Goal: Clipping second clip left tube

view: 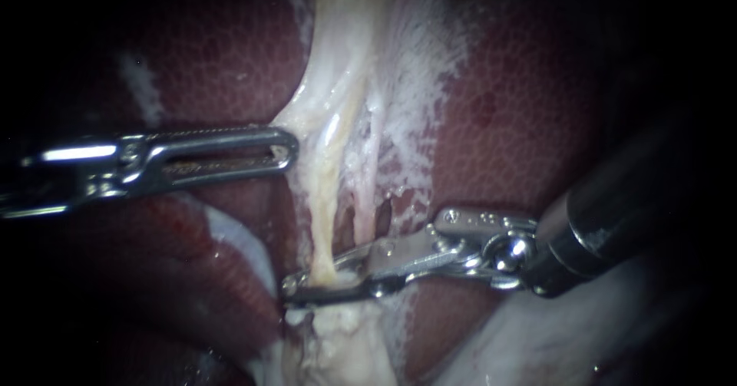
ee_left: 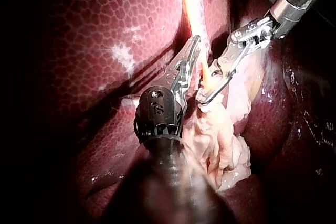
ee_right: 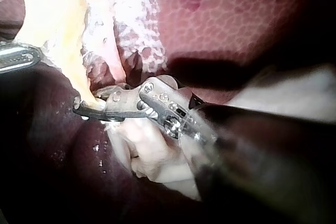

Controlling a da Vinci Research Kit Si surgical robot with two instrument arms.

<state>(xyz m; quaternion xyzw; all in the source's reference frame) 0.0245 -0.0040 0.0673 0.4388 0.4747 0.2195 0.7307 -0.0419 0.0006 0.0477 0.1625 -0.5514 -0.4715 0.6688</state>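
Wet mottled liver (view: 530, 110) behind left tube (view: 326, 202) (right instrument's (view: 295, 288) jaws straddle it).

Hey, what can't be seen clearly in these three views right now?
Endoscope view: any clip on the left tube is hidden where the right instrument crosses it.
Right wrist view: the left instrument is cut off by the edge.
Left wrist view: the liver fades into shadow away from the tube.
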